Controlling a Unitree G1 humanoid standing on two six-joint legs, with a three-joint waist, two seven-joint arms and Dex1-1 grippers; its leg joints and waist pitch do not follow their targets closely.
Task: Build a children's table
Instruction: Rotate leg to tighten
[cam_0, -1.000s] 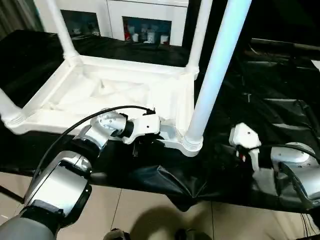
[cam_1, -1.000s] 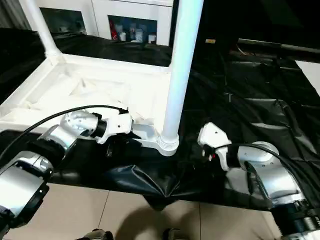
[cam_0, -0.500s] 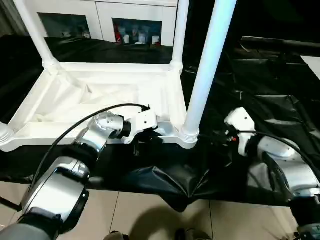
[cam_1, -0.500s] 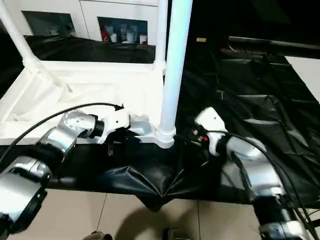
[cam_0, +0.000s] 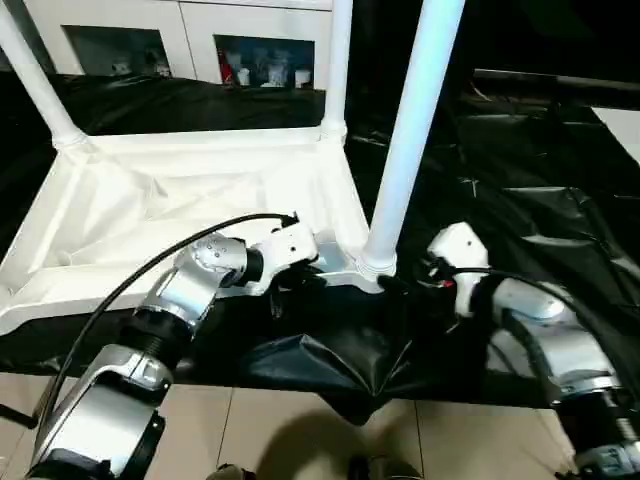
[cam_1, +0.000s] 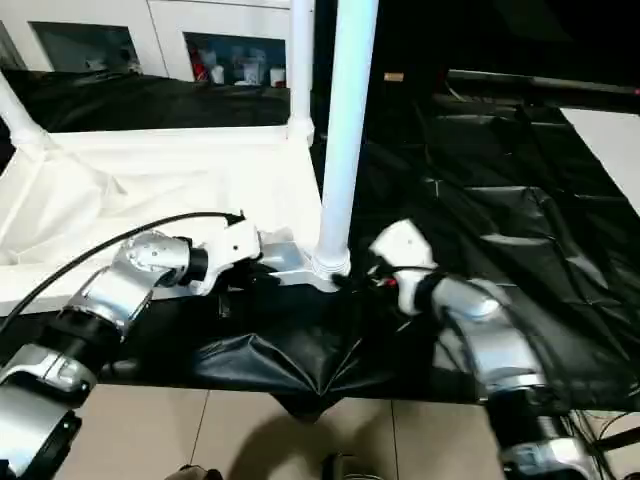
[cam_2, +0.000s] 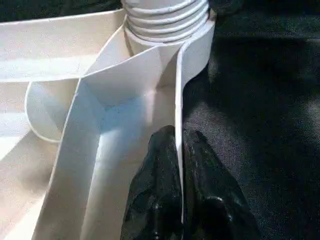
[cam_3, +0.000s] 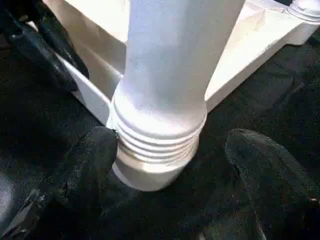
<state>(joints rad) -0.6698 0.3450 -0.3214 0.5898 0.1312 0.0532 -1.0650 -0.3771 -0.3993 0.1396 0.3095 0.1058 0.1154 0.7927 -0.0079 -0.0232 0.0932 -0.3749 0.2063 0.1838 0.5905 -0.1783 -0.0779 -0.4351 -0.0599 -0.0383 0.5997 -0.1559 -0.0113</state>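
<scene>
A black sheet (cam_0: 540, 220) covers the work surface, the upturned table top (cam_0: 190, 200) lying on it. Head views: the near leg (cam_0: 405, 140) stands in its corner socket. Left wrist: the left gripper (cam_2: 179, 150) pinches the rim. Right wrist: the right gripper (cam_3: 170, 165) straddles the leg's ribbed base, open; closing and seating it seems next.

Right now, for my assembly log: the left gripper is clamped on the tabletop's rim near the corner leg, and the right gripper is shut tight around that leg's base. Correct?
Not quite. The right gripper is open: in the right wrist view its fingers straddle the leg's ribbed base with a gap on one side. The left gripper does clamp the tabletop's rim, as the left wrist view shows.
</scene>
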